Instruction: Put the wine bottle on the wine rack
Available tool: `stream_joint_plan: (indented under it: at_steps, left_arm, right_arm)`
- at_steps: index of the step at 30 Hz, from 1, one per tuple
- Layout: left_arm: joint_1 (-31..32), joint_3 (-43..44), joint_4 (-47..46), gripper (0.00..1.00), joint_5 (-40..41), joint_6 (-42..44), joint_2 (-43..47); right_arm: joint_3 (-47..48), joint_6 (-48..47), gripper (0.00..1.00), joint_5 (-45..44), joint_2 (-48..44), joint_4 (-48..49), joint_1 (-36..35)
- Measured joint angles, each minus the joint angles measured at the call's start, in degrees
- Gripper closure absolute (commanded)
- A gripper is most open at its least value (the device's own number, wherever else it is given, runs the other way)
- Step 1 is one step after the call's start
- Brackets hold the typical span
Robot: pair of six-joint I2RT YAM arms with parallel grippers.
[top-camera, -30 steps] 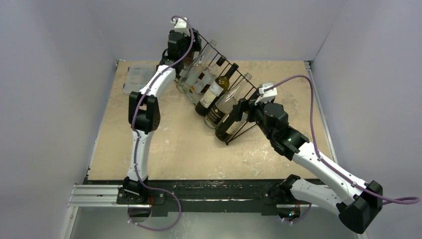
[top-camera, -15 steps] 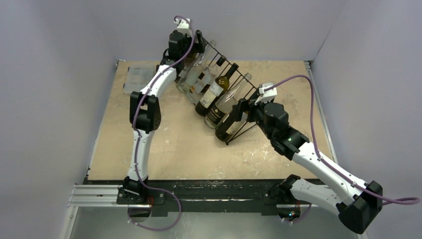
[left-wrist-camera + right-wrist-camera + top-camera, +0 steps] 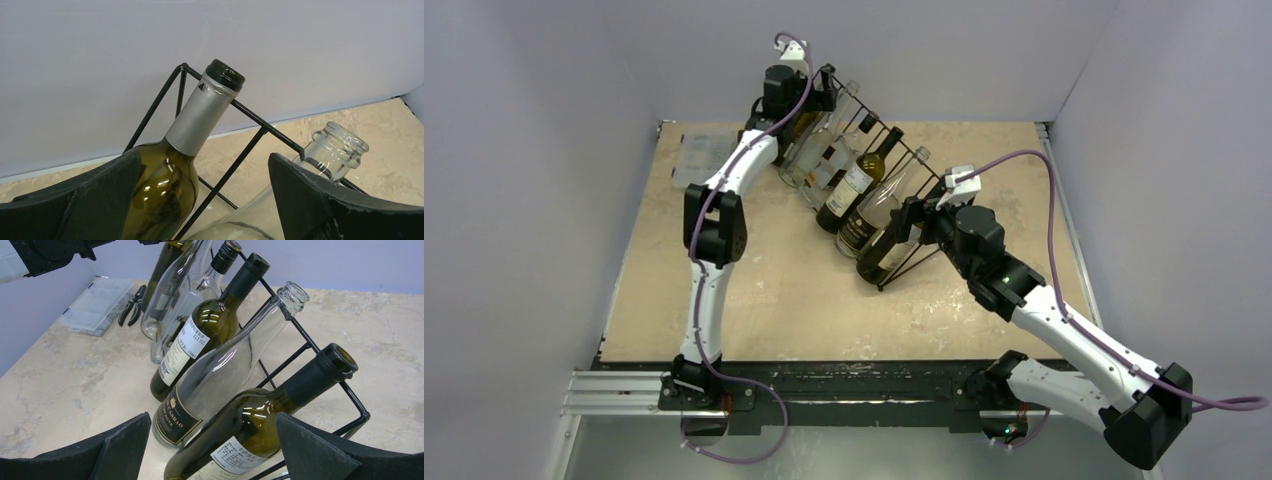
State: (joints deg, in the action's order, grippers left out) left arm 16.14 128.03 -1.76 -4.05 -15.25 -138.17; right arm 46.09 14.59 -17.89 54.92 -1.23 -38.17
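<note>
The black wire wine rack [image 3: 924, 258] runs diagonally across the table and holds several bottles, their necks resting on its top bar. At its far end leans an olive-green wine bottle [image 3: 200, 120] with a silver foil neck. My left gripper [image 3: 205, 200] is open around that bottle's shoulder; the glass lies close by the left finger [image 3: 75, 200] and well apart from the right one. At the near end, a dark green bottle [image 3: 260, 415] with a black capsule lies between the spread fingers of my open right gripper [image 3: 212, 450].
Beside the silver-necked bottle rests a clear glass bottle [image 3: 340, 145]. On the table's far left lie a clear plastic box [image 3: 95, 307] and black pliers [image 3: 131, 305]. The back wall stands close behind the rack's far end [image 3: 182, 67].
My left gripper's jaws have spread wider at the rack's far end, letting go of the silver-necked bottle, which stays on the rack. The right arm has not moved.
</note>
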Motion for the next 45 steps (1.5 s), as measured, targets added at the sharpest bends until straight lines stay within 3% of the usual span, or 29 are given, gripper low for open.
stream_joint_plan:
  at_steps: [11, 17, 32, 45]
  left_arm:
    - [0.0, -4.9, 7.8, 0.01, 1.9, 0.0, 8.1]
    - [-0.1, -9.7, 12.9, 0.03, 4.4, -0.4, 18.1]
    - [-0.4, -30.3, 21.3, 0.04, 4.9, -4.7, 54.2]
    - [-0.4, -49.1, 31.4, 0.04, 0.4, -2.1, 86.8]
  right_arm:
    - [0.0, 0.2, 0.01, 0.9, -0.2, 0.0, 0.0]
    - [0.0, 0.7, 0.01, 0.9, -1.6, -0.1, 0.0]
    - [0.1, 2.3, 0.01, 0.8, -13.6, -4.2, 0.0]
    - [3.5, 2.3, 0.01, -1.6, -20.0, -10.2, 0.0]
